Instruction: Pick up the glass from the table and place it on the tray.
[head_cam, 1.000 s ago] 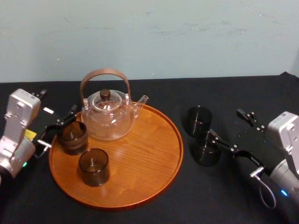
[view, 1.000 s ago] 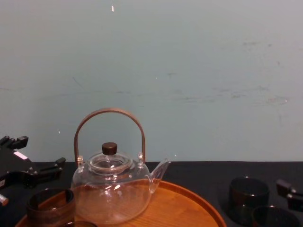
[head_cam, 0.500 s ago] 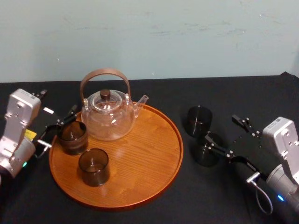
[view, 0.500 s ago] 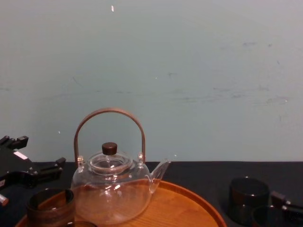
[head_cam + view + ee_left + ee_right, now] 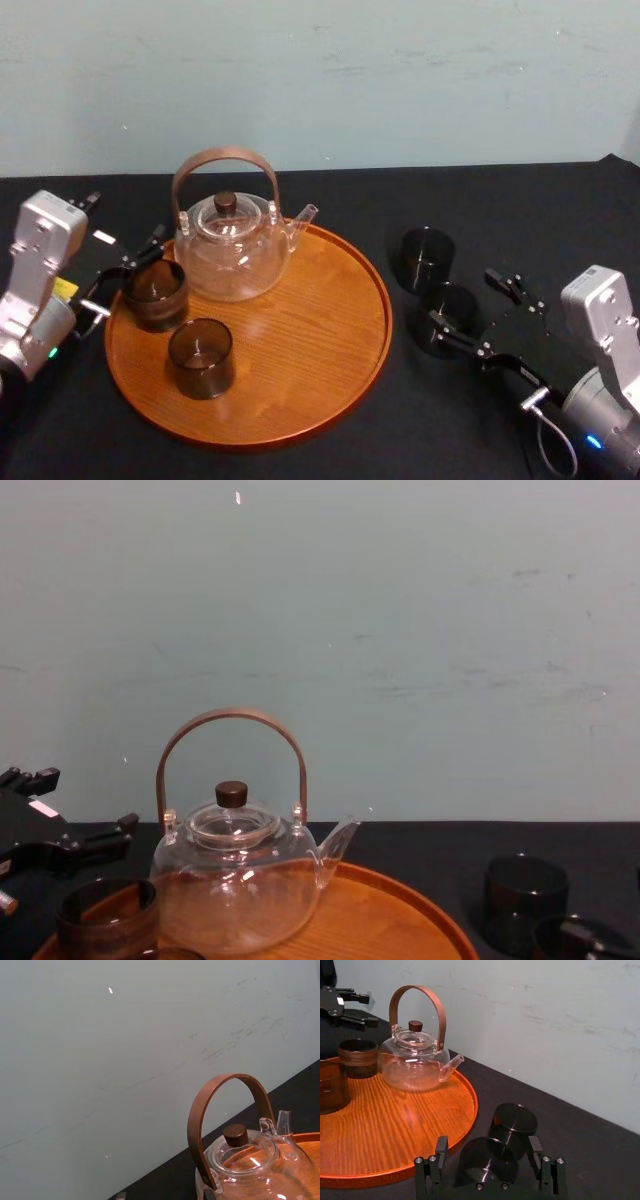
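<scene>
Right gripper (image 5: 488, 1146) stands wide open, its 2 black fingers still above and short of a dark smoky glass tumbler (image 5: 485, 1165). Neither finger visibly touches it, so I judge it has hold of nothing. The left gripper (image 5: 372, 1009) hangs open and empty beside the tray's left rim. Beneath everything spreads the table in matte black cloth (image 5: 480, 200). On it, to the robot's left of the right gripper, sits the big round orange-brown wooden tray with a low rim (image 5: 300, 340). It carries a clear glass teapot with an arched brown handle (image 5: 235, 255), a dark tumbler by the left rim (image 5: 155, 293) and another dark tumbler nearer the front (image 5: 201, 357).

The tumbler to be moved stands upright on the cloth, just beside the tray's right rim and not yet inside the finger gap. The right arm is plainly the nearer, and lowering towards the glass looks like the step in hand. A 2nd table tumbler (image 5: 515, 1119) stands right behind it, perhaps touching. The chosen glass is short, round, translucent brown and apparently empty.
</scene>
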Robot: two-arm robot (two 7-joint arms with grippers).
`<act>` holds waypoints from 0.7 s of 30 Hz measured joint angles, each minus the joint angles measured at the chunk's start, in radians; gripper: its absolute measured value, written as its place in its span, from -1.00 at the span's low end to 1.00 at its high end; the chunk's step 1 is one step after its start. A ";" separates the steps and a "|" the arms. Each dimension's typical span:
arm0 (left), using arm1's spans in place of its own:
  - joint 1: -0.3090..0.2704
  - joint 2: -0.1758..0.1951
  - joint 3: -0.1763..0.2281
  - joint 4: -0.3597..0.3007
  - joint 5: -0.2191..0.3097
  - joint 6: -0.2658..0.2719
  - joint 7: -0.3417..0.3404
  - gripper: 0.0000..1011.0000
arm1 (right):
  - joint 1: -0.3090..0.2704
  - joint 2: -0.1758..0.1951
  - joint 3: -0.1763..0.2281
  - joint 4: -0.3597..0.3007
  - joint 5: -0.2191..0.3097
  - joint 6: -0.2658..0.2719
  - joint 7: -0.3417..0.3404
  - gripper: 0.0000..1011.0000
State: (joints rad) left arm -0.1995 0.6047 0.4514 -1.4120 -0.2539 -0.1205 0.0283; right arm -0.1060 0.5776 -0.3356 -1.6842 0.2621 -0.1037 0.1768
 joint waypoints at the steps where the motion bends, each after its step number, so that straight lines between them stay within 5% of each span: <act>1: 0.000 0.000 0.000 0.000 0.000 0.000 0.000 0.98 | -0.003 -0.003 0.004 0.003 0.009 0.000 0.009 0.98; 21: 0.000 0.000 0.000 0.000 0.000 0.000 0.000 0.98 | -0.044 -0.043 0.052 0.024 0.011 0.010 0.039 0.98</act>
State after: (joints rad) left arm -0.1996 0.6047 0.4514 -1.4120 -0.2539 -0.1205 0.0283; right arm -0.1503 0.5349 -0.2832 -1.6605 0.2732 -0.0942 0.2161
